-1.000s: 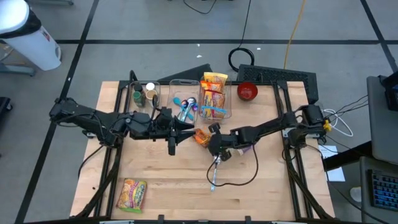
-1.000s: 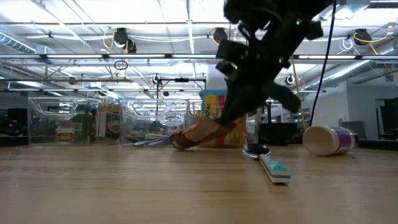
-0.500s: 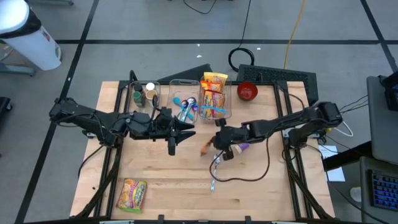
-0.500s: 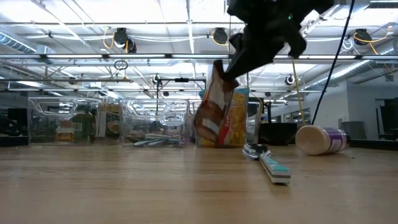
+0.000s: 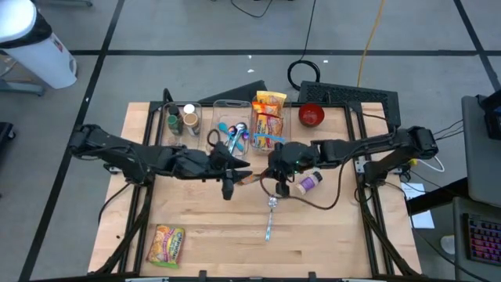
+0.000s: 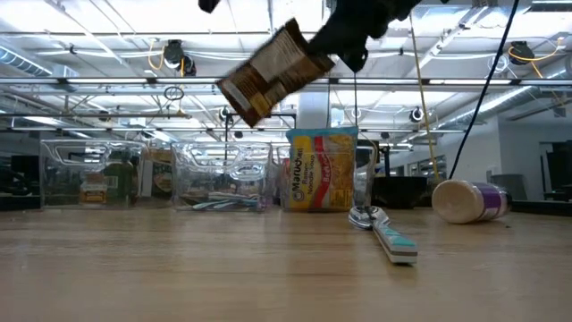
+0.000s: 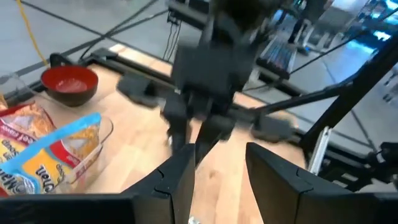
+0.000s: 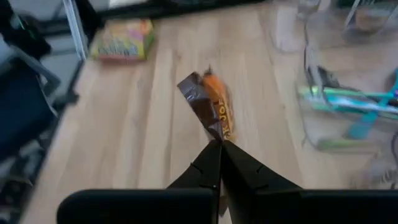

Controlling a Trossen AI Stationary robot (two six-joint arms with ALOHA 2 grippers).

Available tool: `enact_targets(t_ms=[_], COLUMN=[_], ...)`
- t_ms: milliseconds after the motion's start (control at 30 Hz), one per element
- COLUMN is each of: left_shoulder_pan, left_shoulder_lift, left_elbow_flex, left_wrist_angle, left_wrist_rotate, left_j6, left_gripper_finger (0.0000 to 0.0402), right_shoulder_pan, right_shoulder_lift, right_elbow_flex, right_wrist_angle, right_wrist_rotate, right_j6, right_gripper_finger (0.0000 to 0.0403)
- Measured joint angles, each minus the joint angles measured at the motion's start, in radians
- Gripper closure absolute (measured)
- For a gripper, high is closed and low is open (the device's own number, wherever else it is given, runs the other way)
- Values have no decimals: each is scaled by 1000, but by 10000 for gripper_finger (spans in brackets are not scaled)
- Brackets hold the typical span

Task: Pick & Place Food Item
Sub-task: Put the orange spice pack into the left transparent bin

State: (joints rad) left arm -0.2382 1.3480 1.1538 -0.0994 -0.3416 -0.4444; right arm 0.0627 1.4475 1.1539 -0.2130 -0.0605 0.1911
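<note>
While the snack packet (image 6: 273,72) hung clear above the table (image 5: 203,235), the right gripper (image 8: 219,148) was clamped on its edge; pickup done, placement outstanding. The left gripper (image 7: 214,171) waited alongside, fingers parted, empty.

"Maruchan" reads on the yellow noodle packet (image 6: 319,170) standing in the clear bin (image 6: 362,183).

The snack packet (image 6: 273,73) hangs above the table (image 5: 203,227), left of the bottle (image 6: 469,200).
</note>
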Motion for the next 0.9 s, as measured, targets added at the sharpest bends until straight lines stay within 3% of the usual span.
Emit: enact_targets(t_ms=[567,900], left_shoulder_pan=[38,78], left_shoulder_lift=[26,26], left_elbow_flex=[0,0], left_wrist_angle=[-117,-133], left_wrist_rotate=[0,0], left_j6=[-7,122], left_gripper_finger=[252,252], right_shoulder_pan=[-75,-75], right_shoulder_lift=[0,0], right_elbow_flex=[36,36], right_wrist_angle=[56,74], right_wrist_rotate=[-101,-128], right_j6=[90,86], right_gripper_finger=[403,403])
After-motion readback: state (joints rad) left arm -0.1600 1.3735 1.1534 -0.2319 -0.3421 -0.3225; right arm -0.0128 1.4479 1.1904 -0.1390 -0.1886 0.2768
